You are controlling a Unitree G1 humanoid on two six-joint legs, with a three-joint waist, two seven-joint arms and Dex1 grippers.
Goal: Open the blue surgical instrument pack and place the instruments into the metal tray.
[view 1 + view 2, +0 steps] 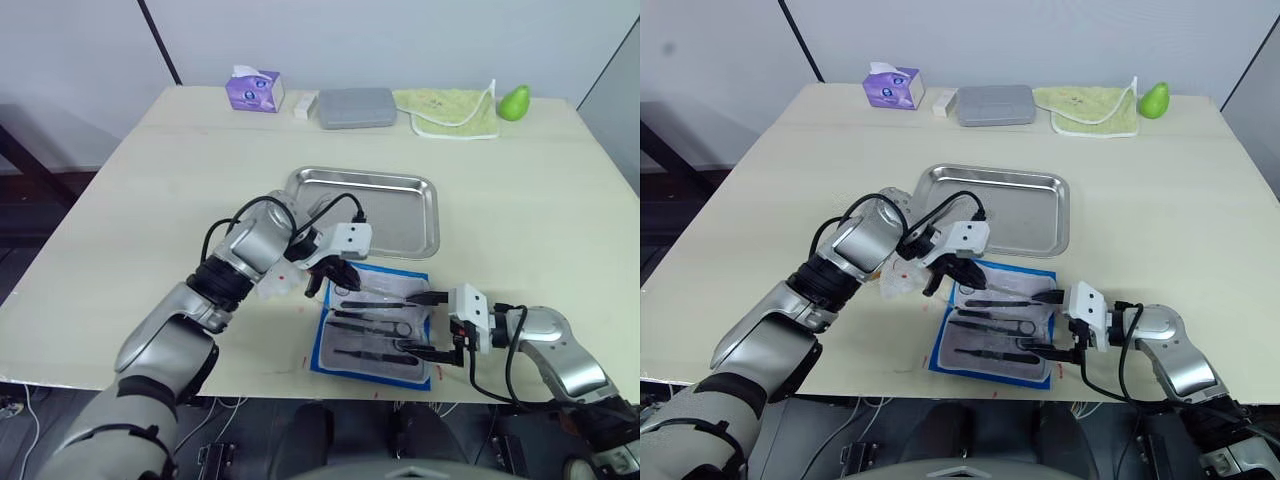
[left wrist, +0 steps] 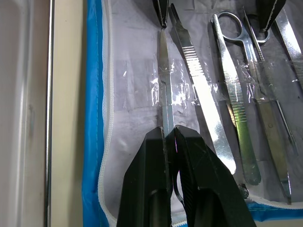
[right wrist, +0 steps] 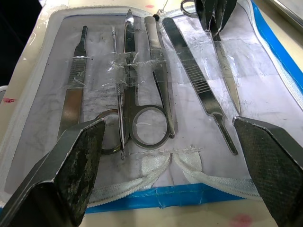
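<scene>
Nearby, the left hand [image 2: 169, 135] pinches apparently a pair of scissors; the right hand [image 3: 168, 137] sits spread beside scissors [image 3: 137, 109].

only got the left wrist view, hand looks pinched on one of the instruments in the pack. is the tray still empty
Observer: Yes, the metal tray holds nothing; the instruments all lie in the blue pack.
Operator: where's the right hand
Observer: The right hand is open at the pack's right edge, across from your left hand.
Operator: anything loose nearby
Observer: A crumpled clear wrapper lies on the table just left of the pack.
</scene>
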